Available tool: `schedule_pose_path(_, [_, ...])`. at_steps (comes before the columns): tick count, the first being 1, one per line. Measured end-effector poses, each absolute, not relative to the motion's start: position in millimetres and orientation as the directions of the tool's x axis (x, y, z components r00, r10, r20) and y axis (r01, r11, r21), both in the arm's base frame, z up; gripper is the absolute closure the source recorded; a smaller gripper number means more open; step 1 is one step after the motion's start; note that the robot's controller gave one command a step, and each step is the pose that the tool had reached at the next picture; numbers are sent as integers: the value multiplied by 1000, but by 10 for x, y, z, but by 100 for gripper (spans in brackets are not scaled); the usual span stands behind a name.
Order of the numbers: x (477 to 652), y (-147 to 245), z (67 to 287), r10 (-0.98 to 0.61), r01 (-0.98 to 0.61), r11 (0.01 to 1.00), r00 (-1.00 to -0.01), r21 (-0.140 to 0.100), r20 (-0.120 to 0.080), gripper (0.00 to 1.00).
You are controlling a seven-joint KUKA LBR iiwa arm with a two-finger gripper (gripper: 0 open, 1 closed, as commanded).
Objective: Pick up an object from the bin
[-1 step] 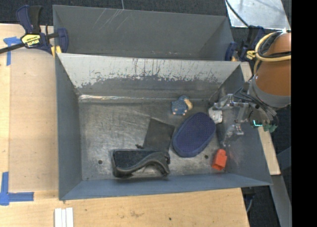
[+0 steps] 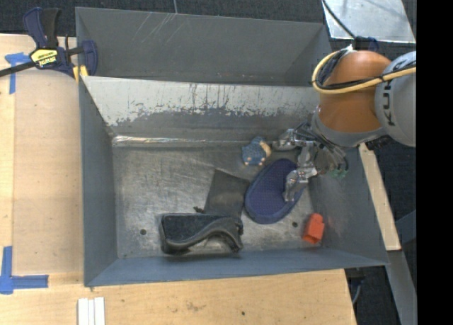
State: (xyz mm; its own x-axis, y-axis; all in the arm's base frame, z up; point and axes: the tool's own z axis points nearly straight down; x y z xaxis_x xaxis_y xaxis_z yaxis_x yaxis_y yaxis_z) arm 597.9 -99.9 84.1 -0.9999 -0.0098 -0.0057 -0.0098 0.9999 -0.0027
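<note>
The claw [image 2: 297, 183] sits low over a dark blue oval pad [image 2: 266, 197] that stretches to its left. I cannot tell how far it is open. Just below it lies an orange block [image 2: 313, 227].

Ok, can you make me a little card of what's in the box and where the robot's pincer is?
box: grey metal bin
dark blue oval pad: flat, right of middle
pincer: over the pad's right end
dark grey flat sheet: against the pad's left
black curved piece: near wall, left of middle
small blue-and-yellow toy: by far wall
small orange-red block: near right corner
</note>
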Motion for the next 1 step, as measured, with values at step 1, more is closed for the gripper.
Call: schedule_pose_path(1, [5973,-995,830,-13,-13,1000,-1000,-2,0,100])
